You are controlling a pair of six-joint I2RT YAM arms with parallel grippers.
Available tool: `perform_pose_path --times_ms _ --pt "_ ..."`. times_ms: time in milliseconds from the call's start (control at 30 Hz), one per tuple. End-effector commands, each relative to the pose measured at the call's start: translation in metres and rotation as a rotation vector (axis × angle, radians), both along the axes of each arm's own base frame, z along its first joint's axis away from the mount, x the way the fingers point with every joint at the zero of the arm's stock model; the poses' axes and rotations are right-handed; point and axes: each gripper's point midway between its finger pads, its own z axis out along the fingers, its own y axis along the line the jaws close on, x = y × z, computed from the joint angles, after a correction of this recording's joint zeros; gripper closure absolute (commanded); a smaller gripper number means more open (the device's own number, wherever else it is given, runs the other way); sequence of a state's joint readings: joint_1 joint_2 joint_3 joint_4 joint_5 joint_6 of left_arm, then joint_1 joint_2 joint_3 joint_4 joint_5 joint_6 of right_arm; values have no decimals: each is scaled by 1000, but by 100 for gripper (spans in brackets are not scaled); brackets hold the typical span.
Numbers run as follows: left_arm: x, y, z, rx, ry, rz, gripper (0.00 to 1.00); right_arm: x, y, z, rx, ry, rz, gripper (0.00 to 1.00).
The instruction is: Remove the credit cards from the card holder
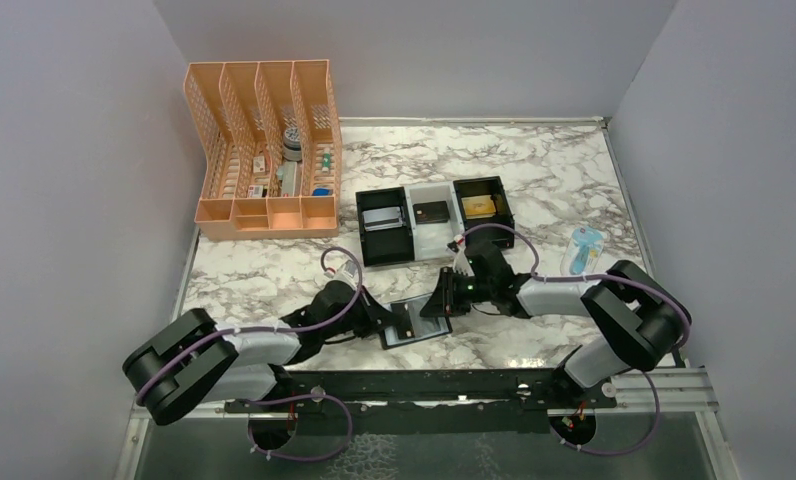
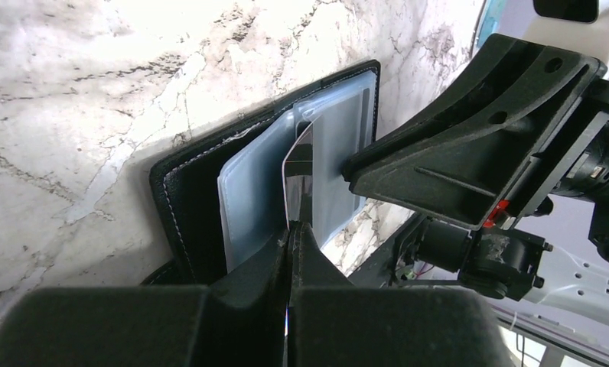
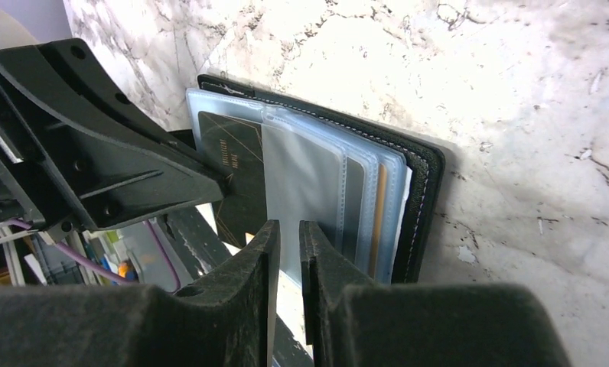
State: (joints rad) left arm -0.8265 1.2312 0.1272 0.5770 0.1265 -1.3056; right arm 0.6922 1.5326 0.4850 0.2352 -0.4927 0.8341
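Observation:
The card holder (image 1: pixel 414 322) lies open on the marble between my two grippers, black with blue-grey clear sleeves (image 3: pixel 363 199). A dark credit card (image 3: pixel 232 164) with gold lines sticks out of a sleeve; in the left wrist view this credit card (image 2: pixel 297 172) shows edge-on. My left gripper (image 2: pixel 292 225) is shut on its end. My right gripper (image 3: pixel 288 224) comes in from the other side, its jaws nearly together on a clear sleeve (image 3: pixel 301 180). More card edges show in the sleeves behind. In the top view the left gripper (image 1: pixel 386 318) and right gripper (image 1: pixel 442 300) flank the holder.
A peach mesh organiser (image 1: pixel 264 150) stands at the back left. Two black trays (image 1: pixel 384 225) (image 1: pixel 484 200) and a white tray (image 1: pixel 431 213) sit just behind the holder. A blue-white item (image 1: pixel 584 248) lies to the right. The arms' rail (image 1: pixel 454 385) runs along the near edge.

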Motion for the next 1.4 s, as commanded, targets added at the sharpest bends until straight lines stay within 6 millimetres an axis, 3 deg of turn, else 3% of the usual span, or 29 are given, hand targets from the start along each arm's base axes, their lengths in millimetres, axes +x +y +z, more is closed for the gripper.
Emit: perform_pose_path --times_ms 0,167,333,467,600,800,867,1033,1233,1300,1367 --pt "-5 17 -17 146 26 -16 100 -2 -28 -30 -159 12 -65 82" --pt "0 30 -10 252 0 -24 100 4 -17 3 -68 -65 -33 77" --pt "0 27 5 216 -32 -38 100 11 -8 48 25 -193 -8 58" --pt "0 28 14 227 -54 -56 100 21 -11 73 42 -276 -45 48" --pt "2 29 23 244 -72 -64 100 26 -11 86 45 -315 -50 45" --pt "11 17 60 162 -176 -78 100 31 -15 97 91 -395 -97 37" --pt "13 15 71 137 -211 -81 100 38 -24 89 52 -388 -174 25" --pt "19 11 92 68 -308 -64 100 43 -41 72 -50 -375 -220 22" --pt "22 4 112 -8 -380 -78 100 39 -50 99 272 -318 -151 22" --pt "24 1 121 -44 -392 -72 100 39 -52 107 302 -352 -107 22" --pt "25 -6 141 -121 -415 -71 100 37 -48 116 313 -386 -42 23"
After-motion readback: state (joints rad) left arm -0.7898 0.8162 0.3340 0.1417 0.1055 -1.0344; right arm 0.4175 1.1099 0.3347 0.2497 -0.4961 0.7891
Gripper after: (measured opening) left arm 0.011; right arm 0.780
